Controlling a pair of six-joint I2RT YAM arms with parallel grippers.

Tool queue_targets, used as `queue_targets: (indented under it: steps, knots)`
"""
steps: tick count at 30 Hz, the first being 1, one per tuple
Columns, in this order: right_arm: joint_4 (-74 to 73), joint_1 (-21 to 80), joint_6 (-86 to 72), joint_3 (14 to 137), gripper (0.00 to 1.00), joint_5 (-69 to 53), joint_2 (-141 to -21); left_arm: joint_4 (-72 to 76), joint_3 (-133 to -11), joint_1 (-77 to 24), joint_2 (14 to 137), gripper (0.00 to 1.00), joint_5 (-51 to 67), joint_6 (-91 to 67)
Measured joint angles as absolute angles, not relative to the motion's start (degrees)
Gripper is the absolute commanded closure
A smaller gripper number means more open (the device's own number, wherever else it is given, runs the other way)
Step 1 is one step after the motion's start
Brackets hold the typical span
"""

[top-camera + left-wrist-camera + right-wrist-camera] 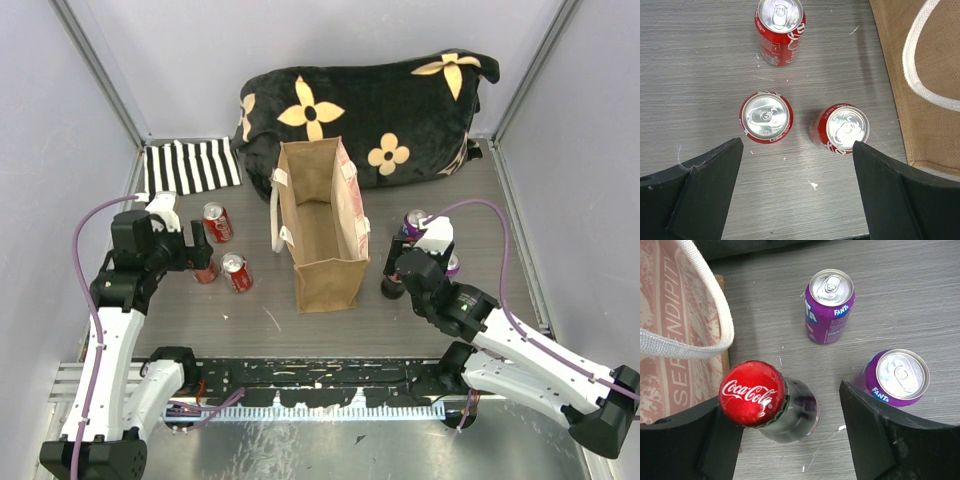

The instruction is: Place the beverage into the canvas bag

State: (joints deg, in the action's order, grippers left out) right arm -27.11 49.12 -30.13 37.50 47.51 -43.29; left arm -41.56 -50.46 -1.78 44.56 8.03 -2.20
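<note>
Beside the canvas bag (322, 275), right tool (782, 410) wide astride the cola bottle (752, 393).

Black flowered cushion (370, 100), striped cloth (190, 165) beside it, grey table (250, 320)

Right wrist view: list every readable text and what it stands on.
"Coca-Cola": red cap of the bottle.
"FANTA": far purple can.
"FANTA": near purple can.
"SERENDIPITY": canvas bag side panel, crossed by a strap.
Small print on the far can: too small to read.
</note>
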Motion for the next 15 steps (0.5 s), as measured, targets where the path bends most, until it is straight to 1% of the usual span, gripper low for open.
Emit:
queue_targets:
  steps: [2, 4, 5, 7, 8, 9, 11, 13, 15]
  knots:
    - [-26.35, 49.12, -30.04, 37.23, 0.24, 47.51, -43.57, -41.54, -50.46, -1.78, 44.53, 0.02, 8.05, -2.22]
    - [-25.45, 49.12, -29.85, 36.53, 0.26, 47.48, -43.79, -41.56, -50.46, -1.78, 44.53, 0.02, 8.05, -2.20]
    - [-25.04, 49.12, -29.69, 36.14, 0.29, 47.48, -43.90, -41.56, -50.46, -1.78, 44.51, 0.02, 8.05, -2.22]
    - [-24.29, 49.12, -29.52, 35.46, 0.37, 47.42, -44.03, -41.56, -50.46, -1.78, 44.42, 0.02, 8.08, -2.22]
    - [-23.70, 49.12, -29.43, 35.20, 0.45, 47.29, -44.16, -41.58, -50.46, -1.78, 44.38, 0.02, 8.05, -2.22]
    - [-23.27, 49.12, -29.21, 35.07, 0.55, 47.22, -44.29, -41.60, -50.46, -1.78, 44.31, 0.02, 8.05, -2.20]
    - [-22.28, 49.30, -28.86, 34.92, 0.79, 47.16, -44.49, -41.69, -50.46, -1.78, 44.25, 0.02, 8.08, -2.22]
    - [-22.00, 49.30, -28.32, 34.92, 0.98, 47.44, -44.51, -41.87, -50.46, -1.78, 44.16, 0.02, 8.08, -2.20]
    - [-21.78, 49.30, -28.08, 34.92, 0.99, 47.46, -44.49, -42.00, -50.46, -1.78, 44.05, 0.02, 8.10, -2.22]
